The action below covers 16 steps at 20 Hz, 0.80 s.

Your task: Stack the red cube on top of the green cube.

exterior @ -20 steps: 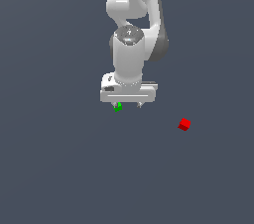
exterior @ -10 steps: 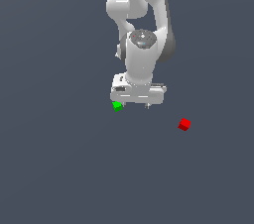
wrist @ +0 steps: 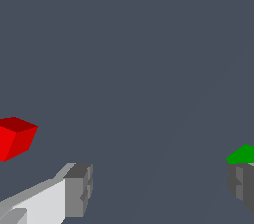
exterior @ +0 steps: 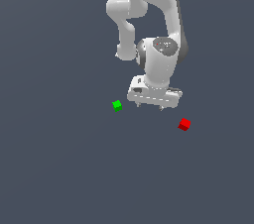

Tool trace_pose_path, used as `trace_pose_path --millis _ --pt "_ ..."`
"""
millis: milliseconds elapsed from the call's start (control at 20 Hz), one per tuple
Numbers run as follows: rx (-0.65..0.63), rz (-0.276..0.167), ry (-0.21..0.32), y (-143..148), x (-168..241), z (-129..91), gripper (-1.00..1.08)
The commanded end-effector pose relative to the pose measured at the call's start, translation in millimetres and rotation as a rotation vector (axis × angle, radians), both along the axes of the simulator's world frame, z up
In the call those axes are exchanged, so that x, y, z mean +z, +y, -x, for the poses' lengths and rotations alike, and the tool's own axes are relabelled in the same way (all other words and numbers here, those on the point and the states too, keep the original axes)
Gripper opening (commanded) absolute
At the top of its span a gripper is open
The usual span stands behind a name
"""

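Note:
The red cube (exterior: 184,124) lies on the dark grey floor at the exterior view's right, and it shows in the wrist view as red cube (wrist: 16,137) beside one finger. The green cube (exterior: 117,105) sits on the floor to the exterior view's left of the hand; the wrist view catches its top, green cube (wrist: 243,154), behind the other finger. My gripper (exterior: 150,107) hangs between the two cubes, closer to the red one's side. It is open with nothing between its fingers (wrist: 78,188).
The white arm (exterior: 149,15) rises above the hand toward the top of the exterior view. A plain dark grey floor (exterior: 64,168) lies under everything.
The hand has swung from over the green cube toward the exterior view's right, uncovering the green cube and closing on the red cube. Neither cube has moved.

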State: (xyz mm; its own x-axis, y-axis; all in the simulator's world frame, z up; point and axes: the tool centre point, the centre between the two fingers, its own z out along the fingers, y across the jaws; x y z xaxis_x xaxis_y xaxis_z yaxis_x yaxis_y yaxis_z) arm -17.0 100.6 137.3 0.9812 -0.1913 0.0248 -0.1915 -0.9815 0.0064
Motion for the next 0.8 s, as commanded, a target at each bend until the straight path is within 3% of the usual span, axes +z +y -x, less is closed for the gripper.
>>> trace_pose_path --millis 0,750 --pt "-0.036 -0.001 0.002 18 -6 1 1.00" --pt "-0.259 -0.010 0.014 128 -46 -8 1.00"
